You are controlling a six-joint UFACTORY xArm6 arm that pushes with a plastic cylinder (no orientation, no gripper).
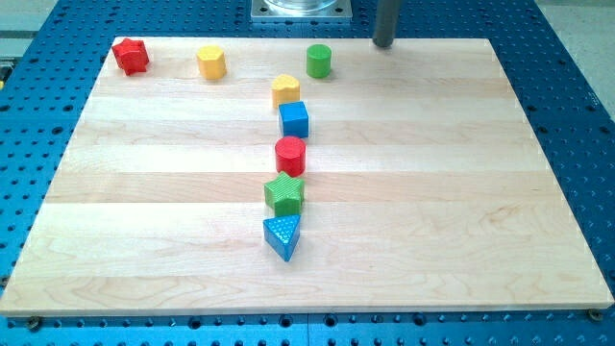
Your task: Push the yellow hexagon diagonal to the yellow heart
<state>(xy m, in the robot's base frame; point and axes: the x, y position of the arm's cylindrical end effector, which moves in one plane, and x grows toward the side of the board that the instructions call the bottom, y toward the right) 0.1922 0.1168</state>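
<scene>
Nearest the view's bottom, a blue triangle starts a column of green star, red cylinder, blue cube and yellow heart on the tabletop, the yellow hexagon up-left of the heart, while my tip, with no pincer to open or close, sits at the top edge right of the green cylinder.

yellow hexagon, yellow heart, pale wood board

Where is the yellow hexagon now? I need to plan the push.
The yellow hexagon sits near the board's top edge, left of centre, between the red star and the green cylinder, up-left of the yellow heart.
</scene>
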